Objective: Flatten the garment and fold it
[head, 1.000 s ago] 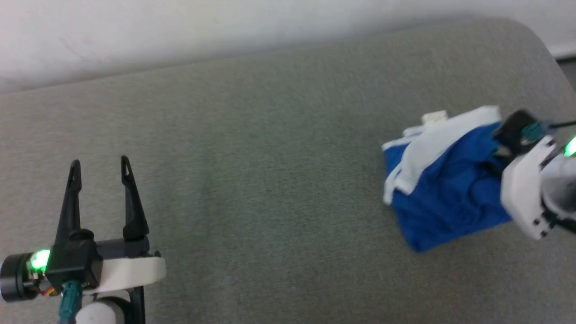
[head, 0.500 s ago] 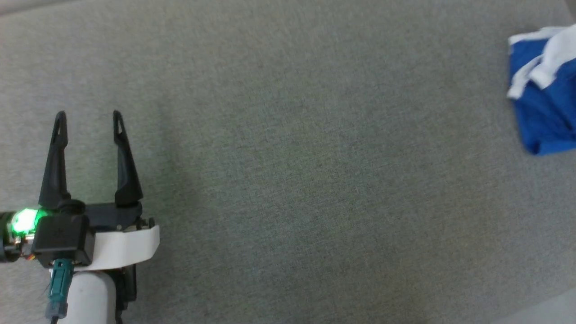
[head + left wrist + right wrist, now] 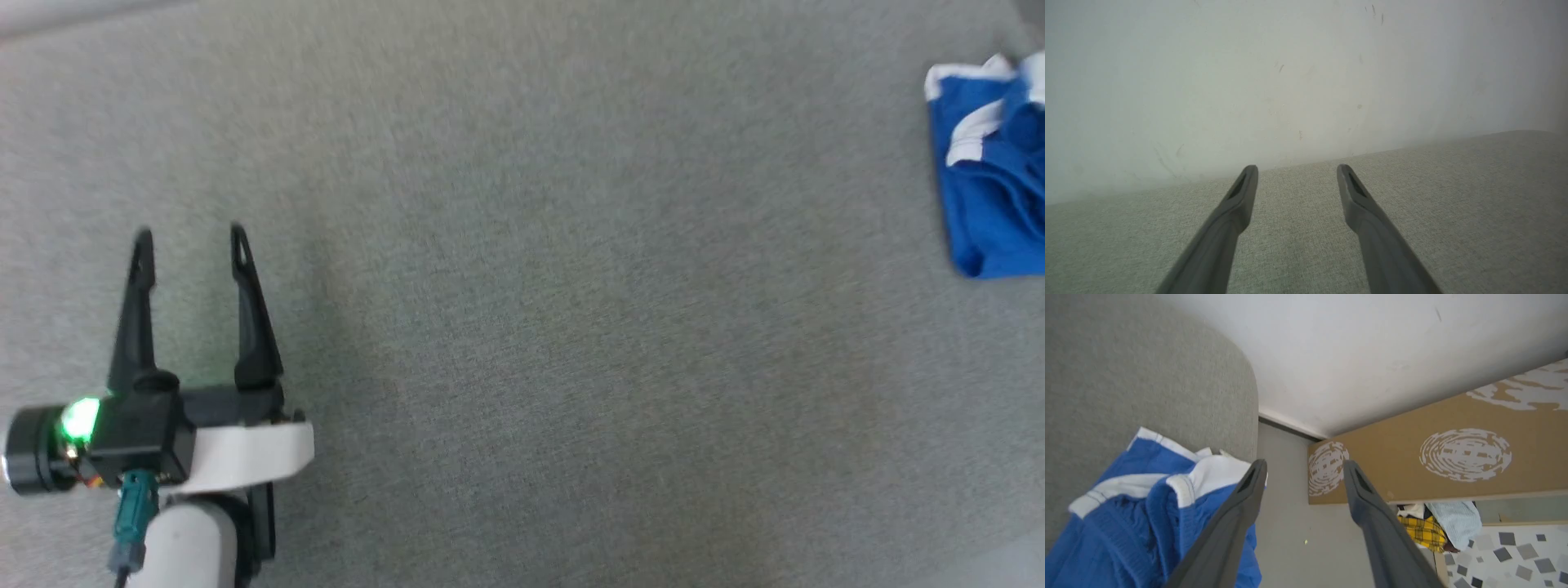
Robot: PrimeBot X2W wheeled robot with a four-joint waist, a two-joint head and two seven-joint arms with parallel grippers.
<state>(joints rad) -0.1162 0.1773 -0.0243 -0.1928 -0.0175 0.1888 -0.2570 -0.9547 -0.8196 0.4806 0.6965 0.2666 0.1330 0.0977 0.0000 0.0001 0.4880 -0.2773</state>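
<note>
Your left gripper (image 3: 190,237) sits at the lower left of the head view. Its two dark fingers are spread apart and point up the frame, with nothing between them but the grey fabric-covered worktop (image 3: 571,327). In the left wrist view you get the same spread fingers over the fabric, with a pale, scuffed wall (image 3: 1290,81) beyond.

The garment (image 3: 988,204) lies at the upper right edge of the head view, cut off by the frame. It is a bunched blue heap with white trim, resting on the worktop and well apart from your left gripper.

In the right wrist view, your right gripper (image 3: 1304,465) also has its fingers spread wide, and nothing is pinched between them. The gap shows grey floor (image 3: 1286,522) and the end of a brown cardboard panel (image 3: 1433,457) printed with white swirls. The blue heap fills the lower left of that view, beside the worktop's rounded corner, rumpled rather than flat. The finger on that view's left crosses in front of its edge, and you cannot tell whether that finger touches the cloth.

At the lower right of that view, a yellow checked cloth (image 3: 1423,533) and a pale blue cloth (image 3: 1457,522) lie bundled below the panel.
</note>
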